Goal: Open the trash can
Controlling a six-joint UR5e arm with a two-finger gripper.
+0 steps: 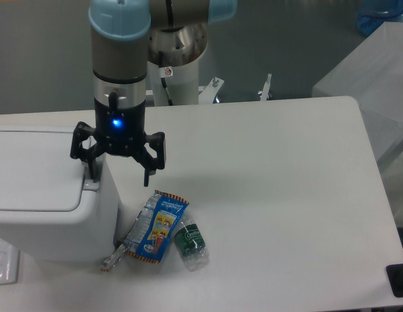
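Note:
The trash can is a big white boxy bin at the table's left, its flat lid lying down and a grey push strip along its right edge. My gripper hangs open over that right edge, pointing down at a slant. Its left fingertip sits at the grey strip, touching or just above it. The right fingertip hangs past the can's side, over the table. Nothing is between the fingers.
Just right of the can lie a blue snack wrapper, a crumpled clear wrapper and a small green-labelled bottle. The arm's base stands behind the table. A clear bag shows at the bottom left.

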